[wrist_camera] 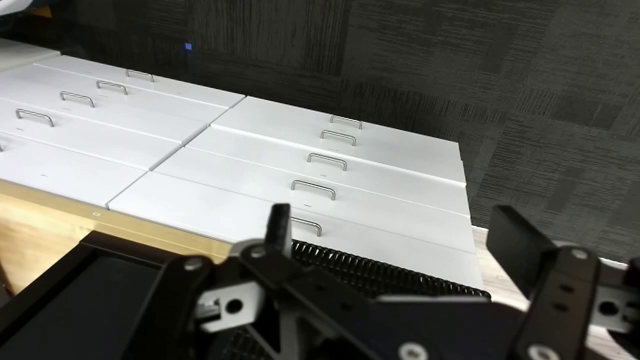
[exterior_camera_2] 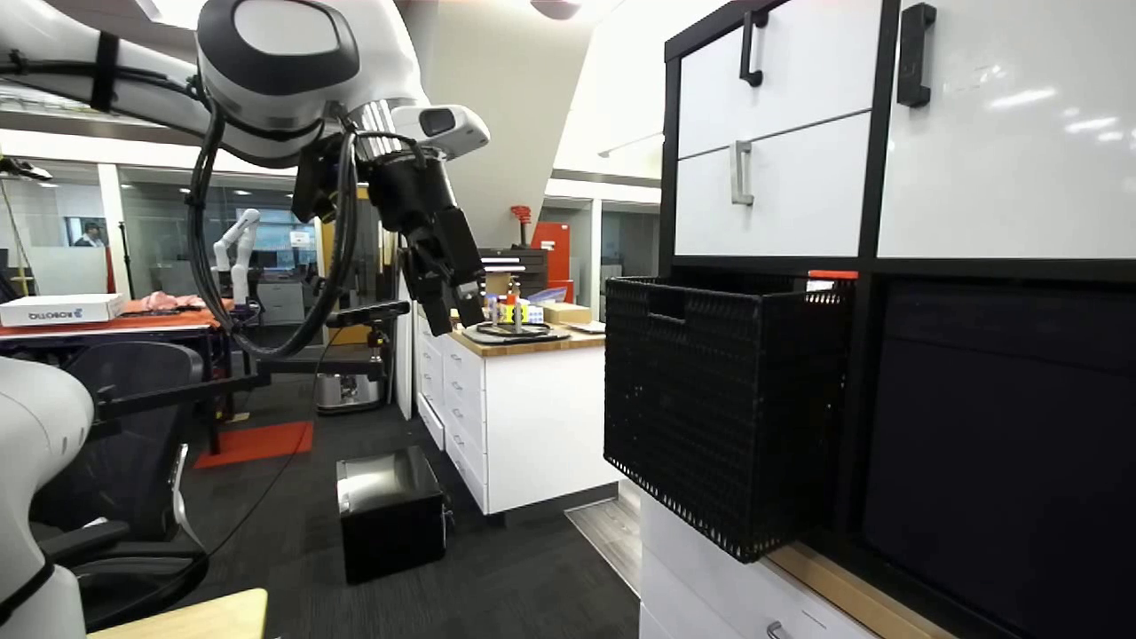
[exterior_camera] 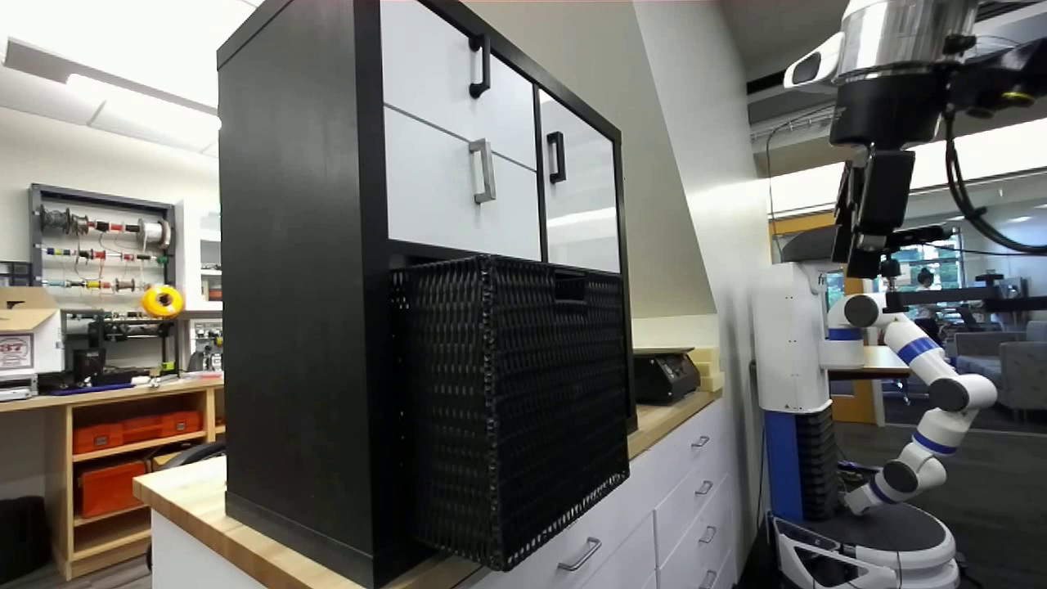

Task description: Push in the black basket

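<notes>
Basket (exterior_camera: 564, 393) of black weave juts partway out of the dark cabinet (exterior_camera: 290, 286) under the white doors (exterior_camera_2: 799, 191), its back end hidden inside; I can't make out the orange thing (exterior_camera_2: 832, 274) near its rim. My gripper (wrist_camera: 392, 237) hangs well away from the basket, fingers (wrist_camera: 515, 247) spread wide, its own links covering much of the weave in the wrist view. ROBOTIQ reads upside down on a white box (exterior_camera_2: 62, 309); a carton (exterior_camera: 29, 339), cut off at the edge, shows what looks like 37, smaller print blurred

Hand (exterior_camera_2: 455, 317) angled dn, gap btwn fingers (wrist_camera: 518, 250)
</notes>
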Robot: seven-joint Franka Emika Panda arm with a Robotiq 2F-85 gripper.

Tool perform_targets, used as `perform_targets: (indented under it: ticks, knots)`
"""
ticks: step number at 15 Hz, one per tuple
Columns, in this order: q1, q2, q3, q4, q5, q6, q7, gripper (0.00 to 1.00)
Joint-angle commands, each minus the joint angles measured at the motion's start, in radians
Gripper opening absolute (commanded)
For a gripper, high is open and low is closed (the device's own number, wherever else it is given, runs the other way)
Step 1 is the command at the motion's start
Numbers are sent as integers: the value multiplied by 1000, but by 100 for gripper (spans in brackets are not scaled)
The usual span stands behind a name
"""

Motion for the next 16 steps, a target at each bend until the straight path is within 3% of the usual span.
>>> perform_targets:
  ticks: [1, 11, 16]
  knots:
    - [14, 2, -9, 2, -9, -3, 9, 100]
    - [19, 5, -2, 0, -5, -1, 14, 100]
    - [17, 95, 42, -14, -13, 78, 73, 100]
